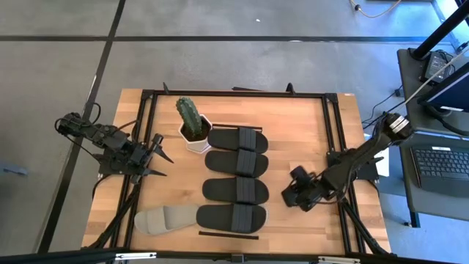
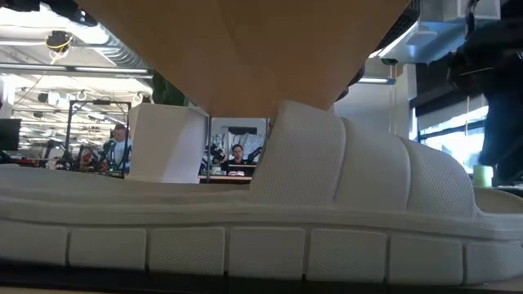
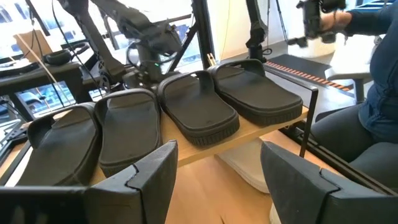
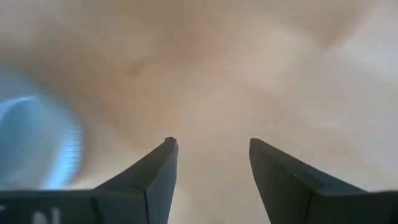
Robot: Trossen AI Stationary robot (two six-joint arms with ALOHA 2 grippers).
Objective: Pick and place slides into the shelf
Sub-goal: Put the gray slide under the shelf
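Ribbed grey-beige slide (image 2: pixel 327 204) under light wooden shelf (image 2: pixel 245 49).

The shelf (image 1: pixel 229 183) is lying almost wholly hidden under the four black slides (image 1: pixel 236 178) in the high view; only a thin black bar (image 1: pixel 229 235) at each end is showing. A grey-beige slide (image 1: pixel 165 218) is reaching under the near end, its far part covered; whether a second one is lying beneath cannot be told. In the low view, that slide (image 2: pixel 270 220) is filling the picture, its ends running off both edges, and people behind it are appearing too small to make out. The right wrist view is showing blurred wood and a blurred blue object beyond the right gripper (image 4: pixel 213 152).
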